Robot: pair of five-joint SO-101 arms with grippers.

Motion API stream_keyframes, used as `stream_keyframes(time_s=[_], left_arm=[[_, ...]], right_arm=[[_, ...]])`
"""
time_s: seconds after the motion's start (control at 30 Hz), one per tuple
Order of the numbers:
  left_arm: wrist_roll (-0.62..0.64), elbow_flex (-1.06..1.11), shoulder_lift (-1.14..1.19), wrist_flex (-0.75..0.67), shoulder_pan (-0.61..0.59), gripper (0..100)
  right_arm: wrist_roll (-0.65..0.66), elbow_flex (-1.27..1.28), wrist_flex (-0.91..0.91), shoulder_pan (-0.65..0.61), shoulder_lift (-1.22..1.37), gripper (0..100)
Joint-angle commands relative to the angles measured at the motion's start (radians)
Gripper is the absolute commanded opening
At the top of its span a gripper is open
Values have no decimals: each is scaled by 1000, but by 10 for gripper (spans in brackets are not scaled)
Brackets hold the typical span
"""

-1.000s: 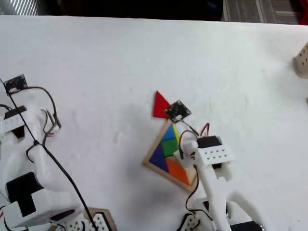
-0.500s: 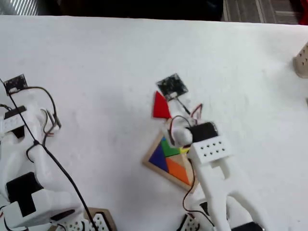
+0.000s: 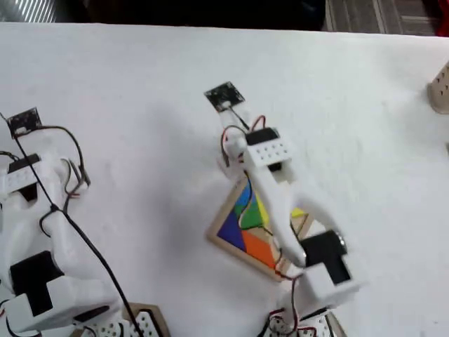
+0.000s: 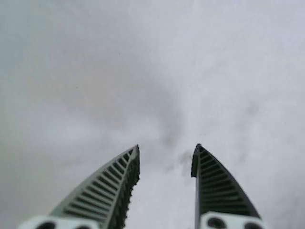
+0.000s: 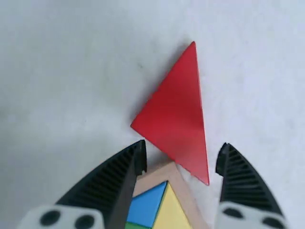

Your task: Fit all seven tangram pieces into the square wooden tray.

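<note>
The square wooden tray (image 3: 219, 240) lies in the middle of the white table, with blue, green, orange and yellow pieces (image 3: 233, 229) in it. My right arm stretches over the tray and hides the red triangle in the high view. In the right wrist view the red triangle (image 5: 178, 114) lies flat on the table, touching the tray's corner (image 5: 161, 172). My right gripper (image 5: 181, 155) is open, its fingertips on either side of the triangle's near edge. My left gripper (image 4: 167, 149) is open above bare table, holding nothing.
My left arm (image 3: 31, 210) and its black cables stand at the table's left edge. The arms' wooden-edged mounting plates sit at the front edge. A beige pegged object (image 3: 440, 88) stands at the far right.
My right arm has swung from the tray's near right side across the tray to the red triangle, which it now covers in the high view. The left arm has kept still.
</note>
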Motion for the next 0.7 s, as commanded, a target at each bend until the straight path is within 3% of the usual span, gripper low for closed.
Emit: stream_keyframes(time_s=[0.0, 0.27, 0.47, 0.67], left_arm=[[-11, 5, -5, -37, 19, 188], [-12, 6, -5, -40, 19, 188], [-12, 6, -5, -40, 19, 188], [-12, 6, -5, -40, 19, 188]], right_arm=[[43, -155, 1, -2, 96, 241], [46, -414, 140, 7, 331, 338], [54, -566, 271, 7, 441, 343], [149, -698, 400, -33, 521, 343]])
